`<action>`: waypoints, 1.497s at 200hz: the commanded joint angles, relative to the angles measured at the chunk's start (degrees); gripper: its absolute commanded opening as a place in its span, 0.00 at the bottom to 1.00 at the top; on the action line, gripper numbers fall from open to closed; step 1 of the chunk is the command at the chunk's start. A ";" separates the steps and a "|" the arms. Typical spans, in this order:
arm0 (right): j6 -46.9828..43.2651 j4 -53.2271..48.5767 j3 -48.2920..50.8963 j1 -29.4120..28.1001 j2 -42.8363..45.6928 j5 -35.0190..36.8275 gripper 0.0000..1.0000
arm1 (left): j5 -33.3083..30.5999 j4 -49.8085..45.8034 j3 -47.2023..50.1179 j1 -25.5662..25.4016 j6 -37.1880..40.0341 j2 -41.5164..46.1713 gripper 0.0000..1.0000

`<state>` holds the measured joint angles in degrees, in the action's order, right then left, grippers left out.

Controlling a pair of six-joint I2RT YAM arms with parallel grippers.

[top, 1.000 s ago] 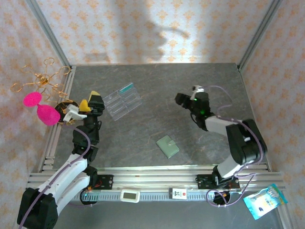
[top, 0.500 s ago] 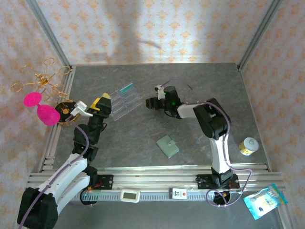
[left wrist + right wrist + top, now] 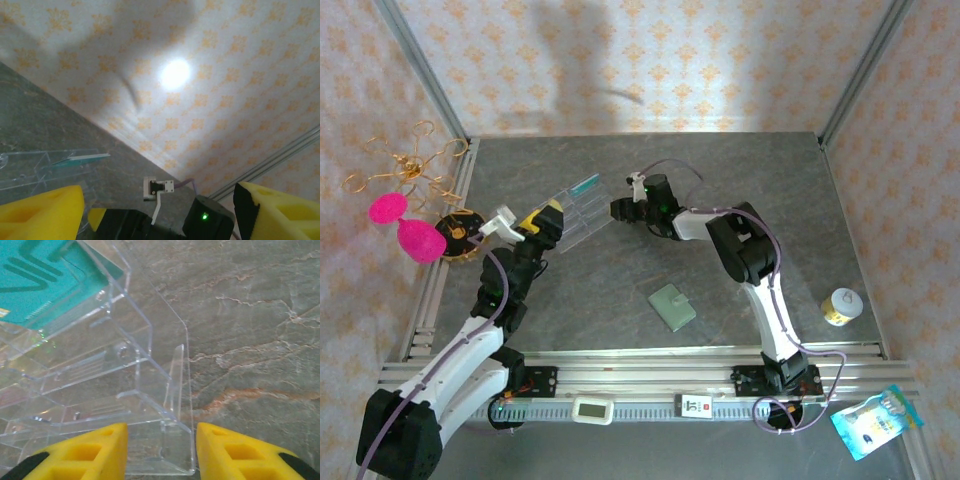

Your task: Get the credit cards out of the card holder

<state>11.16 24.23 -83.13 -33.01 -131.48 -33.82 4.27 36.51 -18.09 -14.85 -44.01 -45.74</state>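
Holder [image 3: 672, 306] lies folded flat on desk [image 3: 770, 180], well back from both jaws toward the bases, long axis skewed; right jaws nearer. Left jaws wide open, right jaws part open astride tray [image 3: 585, 205] edge.

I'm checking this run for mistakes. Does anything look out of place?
Yes: the right gripper is at the clear tray, while the card holder lies shut, apart from them.

Green card holder [image 3: 672, 306] on table [image 3: 770, 180]
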 commanded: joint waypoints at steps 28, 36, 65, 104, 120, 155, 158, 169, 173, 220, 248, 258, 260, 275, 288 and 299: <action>-1.94 -5.01 -4.30 -1.52 -3.12 4.93 0.35 | 1.53 -1.99 -3.01 0.53 2.12 -1.02 0.76; -2.00 -5.25 -4.31 -1.76 -3.38 5.65 0.32 | 1.66 -1.97 -3.01 0.51 2.24 -0.98 0.76; -1.35 -5.49 -3.33 -2.26 -2.61 8.97 0.24 | 1.84 -2.25 -2.87 0.53 2.26 -0.76 0.76; 0.85 -3.11 3.21 -3.51 2.22 15.65 0.12 | 2.19 -3.25 -2.50 0.53 1.91 -0.70 0.75; 2.26 -2.13 7.27 -4.11 5.09 19.21 0.09 | 2.37 -3.53 -2.39 0.53 1.82 -0.71 0.75; 6.06 -2.05 16.33 -5.52 13.32 28.57 0.07 | 2.63 -3.97 -2.33 0.46 1.65 -1.10 0.75; 6.58 -2.33 17.08 -5.67 13.81 30.12 0.07 | 2.67 -3.95 -2.37 0.44 1.60 -1.19 0.75; 8.31 -2.72 20.16 -6.21 16.67 33.86 0.06 | 2.80 -3.82 -2.24 0.44 1.52 -1.49 0.74; 8.91 -2.78 21.49 -6.39 17.58 35.33 0.06 | 2.78 -3.69 -2.15 0.44 1.40 -1.66 0.74; 18.03 -5.18 35.56 -6.98 29.36 47.08 0.06 | 4.85 0.03 -0.29 0.00 -0.79 -4.55 0.72; 21.07 -8.15 41.12 -7.82 34.38 49.66 0.06 | 5.83 0.96 0.14 -0.52 -0.90 -6.23 0.72; 22.20 -9.18 42.70 -8.37 36.03 50.60 0.06 | 6.06 1.19 0.32 -0.61 -1.03 -6.55 0.72; 22.45 -9.39 43.01 -8.49 36.34 50.76 0.06 | 6.09 1.28 0.37 -0.57 -1.05 -6.62 0.72; 23.41 -9.64 45.56 -9.29 38.82 51.39 0.06 | 6.51 1.73 0.85 -0.69 -1.17 -6.99 0.72; 23.82 -9.64 47.55 -9.44 40.54 51.19 0.07 | 6.96 1.84 1.25 -0.88 -1.17 -7.13 0.72; 23.65 -9.56 48.83 -9.44 41.64 51.08 0.09 | 7.32 1.66 1.53 -1.04 -1.04 -7.13 0.72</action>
<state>32.34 16.05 -36.75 -42.04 -93.10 13.85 9.69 35.44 -17.72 -15.03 -44.86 -52.77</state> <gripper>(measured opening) 0.080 0.717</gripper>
